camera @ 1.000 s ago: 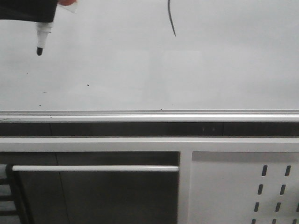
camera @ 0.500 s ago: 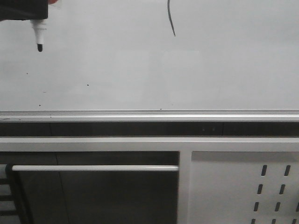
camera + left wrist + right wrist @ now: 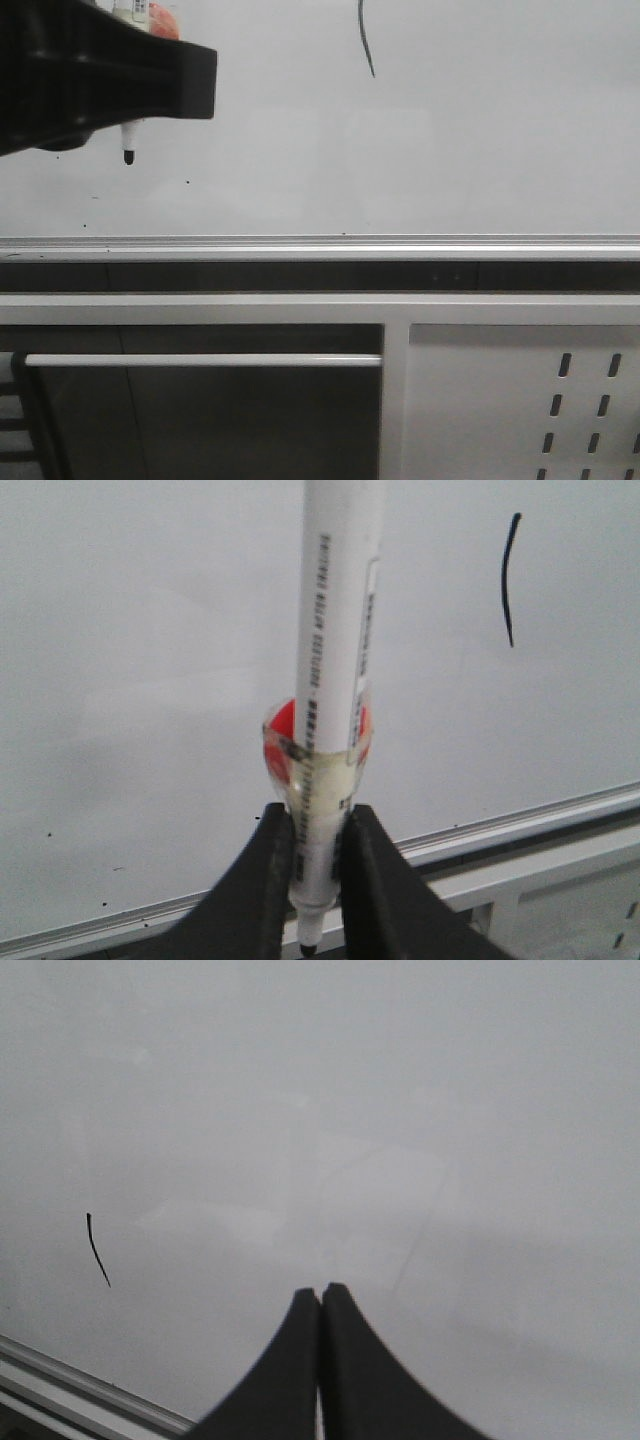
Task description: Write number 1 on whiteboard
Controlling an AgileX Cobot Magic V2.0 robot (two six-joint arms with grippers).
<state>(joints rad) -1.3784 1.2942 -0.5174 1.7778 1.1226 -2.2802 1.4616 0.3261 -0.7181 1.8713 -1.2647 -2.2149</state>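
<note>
**Inspector:** What is the number 1 (image 3: 509,578) looking like?

**Operator:** I am seeing a thin black stroke, near-vertical and slightly bowed, tapering at its lower end. It is sitting on the whiteboard (image 3: 450,150) toward the upper middle of the front view, running off the top edge there.

**Inspector:** And the left gripper (image 3: 318,880)?

**Operator:** Its fingers are clamping a white marker (image 3: 335,630) near the black tip, which is pointing down in the front view, well to the left of the stroke. A red-and-clear taped collar is wrapping the barrel just above the fingers.

**Inspector:** The right gripper (image 3: 320,1305)?

**Operator:** Its fingers are pressing together with nothing between them, facing bare board.

**Inspector:** Surroundings?

**Operator:** A silver frame edge (image 3: 320,245) is bordering the board's lower side; small black specks are dotting the surface above it.
</note>
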